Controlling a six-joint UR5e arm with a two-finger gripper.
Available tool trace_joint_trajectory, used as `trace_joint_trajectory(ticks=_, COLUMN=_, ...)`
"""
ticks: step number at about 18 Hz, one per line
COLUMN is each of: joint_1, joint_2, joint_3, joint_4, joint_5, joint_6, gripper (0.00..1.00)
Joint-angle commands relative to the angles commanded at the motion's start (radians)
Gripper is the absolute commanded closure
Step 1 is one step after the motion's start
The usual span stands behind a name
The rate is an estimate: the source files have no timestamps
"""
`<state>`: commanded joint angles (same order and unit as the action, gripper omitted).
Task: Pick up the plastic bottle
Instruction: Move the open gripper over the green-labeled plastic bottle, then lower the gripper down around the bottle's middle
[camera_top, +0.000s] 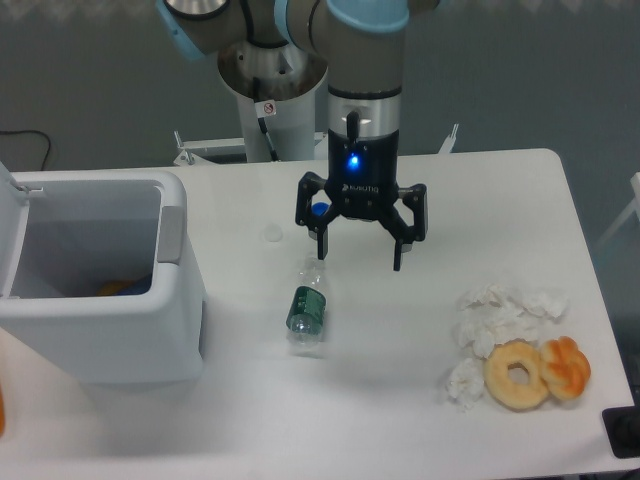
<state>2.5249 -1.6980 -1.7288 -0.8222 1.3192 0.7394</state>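
Black gripper (360, 257), marked with small white lettering too small to read and lit by a blue lamp on its wrist, hangs over the white desk (400, 400) with its jaws spread wide apart and nothing between them. Below and to the left of the jaws lies the bottle (307, 306), clear plastic with a dark green label band whose print cannot be read; it rests on its side, its narrow end pointing up toward the left fingertip, though contact cannot be told. Behind the left finger shows a blue cap (319, 209). Left of the jaws a small clear disc (273, 233) lies on the desk. Far left stands an open white bin (150, 320), with something orange and blue partly visible inside. Right of and below the jaws, well apart from them, lie crumpled white tissues (500, 310), with a pale ring doughnut (517, 374) and an orange pastry (567, 366) touching side by side. Behind the gripper rises the arm's base column (268, 110), bearing a small round red-and-white sticker. Nothing stands between the jaws and the bottle.
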Motion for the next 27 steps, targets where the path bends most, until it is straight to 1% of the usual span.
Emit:
trace_joint_trajectory(ticks=4, joint_1=-0.017, joint_2=-0.015, joint_3=-0.034, joint_4=0.0, joint_5=0.0, joint_6=0.002, gripper=0.0)
trace_joint_trajectory(ticks=10, joint_1=-0.015, joint_2=-0.074, joint_3=-0.035, joint_4=-0.006, joint_5=0.023, joint_6=-0.005, gripper=0.0)
trace_joint_trajectory(ticks=13, joint_1=-0.017, joint_2=-0.087, joint_3=-0.037, joint_4=-0.008, joint_5=0.023, joint_6=-0.005, gripper=0.0)
trace_joint_trajectory(ticks=23, joint_1=-0.017, joint_2=-0.101, joint_3=-0.063, joint_4=-0.011, joint_5=0.021, joint_6=-0.008, gripper=0.0)
trace_joint_trajectory(ticks=27, joint_1=-0.02, joint_2=-0.124, joint_3=-0.066, joint_4=-0.011, joint_5=0.021, joint_6=-0.034, gripper=0.0)
